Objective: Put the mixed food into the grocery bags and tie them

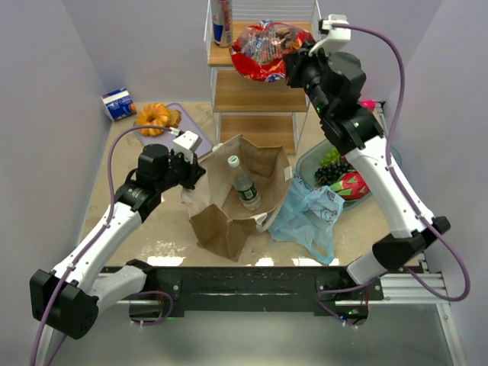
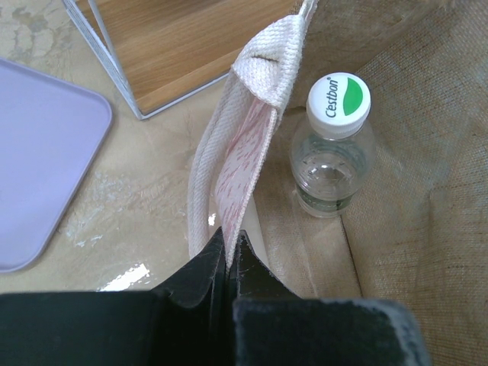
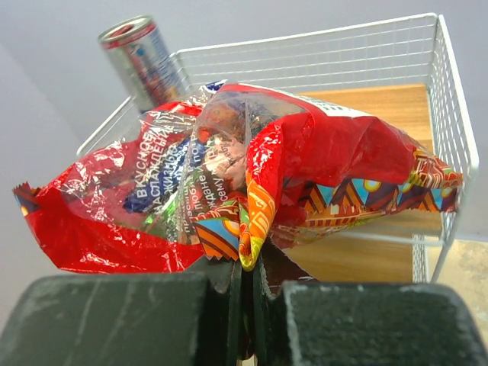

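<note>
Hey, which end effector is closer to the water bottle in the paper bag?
Left. The left end effector pinches the white handle of the paper bag, right beside the bottle; the right end effector is up at the shelf, clamped on the red snack packet.

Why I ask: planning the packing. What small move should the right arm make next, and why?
Probably lift the red snack packet clear of the wire shelf toward the brown paper bag: the right gripper is shut on it, and the left gripper holds the bag's white handle.
</note>
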